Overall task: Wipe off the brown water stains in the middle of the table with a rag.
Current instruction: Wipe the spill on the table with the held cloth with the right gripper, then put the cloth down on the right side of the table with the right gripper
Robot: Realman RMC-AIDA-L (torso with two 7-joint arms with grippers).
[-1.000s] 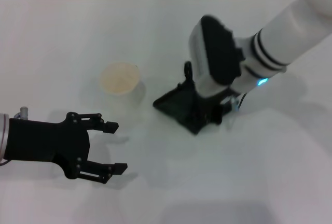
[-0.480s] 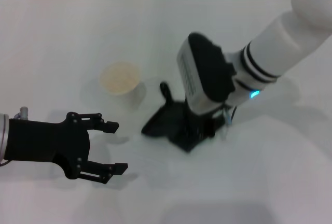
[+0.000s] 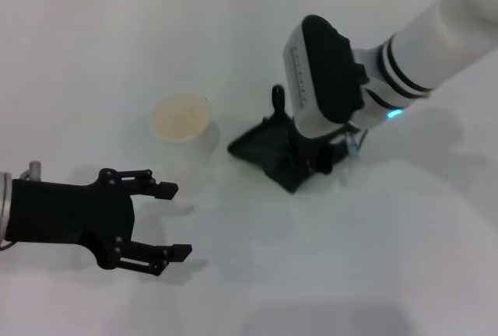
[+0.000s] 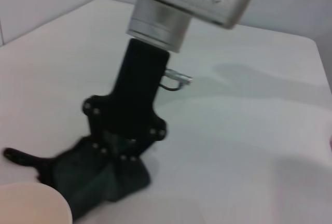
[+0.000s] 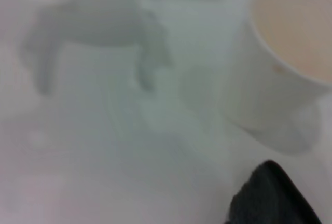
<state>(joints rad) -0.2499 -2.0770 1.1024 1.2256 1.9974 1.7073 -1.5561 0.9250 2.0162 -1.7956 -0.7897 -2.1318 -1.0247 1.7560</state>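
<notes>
The dark green-black rag (image 3: pixel 263 148) lies bunched on the white table (image 3: pixel 373 258) near its middle, its loop (image 3: pixel 277 96) sticking up at the far side. My right gripper (image 3: pixel 305 159) stands upright on the rag, shut on a fold and pressing it to the tabletop. The left wrist view shows this gripper (image 4: pixel 124 130) and the rag (image 4: pixel 93 175) from the side. A corner of the rag (image 5: pixel 272 195) shows in the right wrist view. No brown stain shows on the table in any view. My left gripper (image 3: pixel 173 221) is open and empty at the near left.
A white paper cup (image 3: pixel 180 122) with a cream inside stands upright just left of the rag, and shows in the left wrist view (image 4: pixel 31 206) and right wrist view (image 5: pixel 282 63). The table's far edge meets a tiled wall.
My right gripper slid the rag left and toward me, close to the cup, then drew it back right and away. The left arm has not moved.
</notes>
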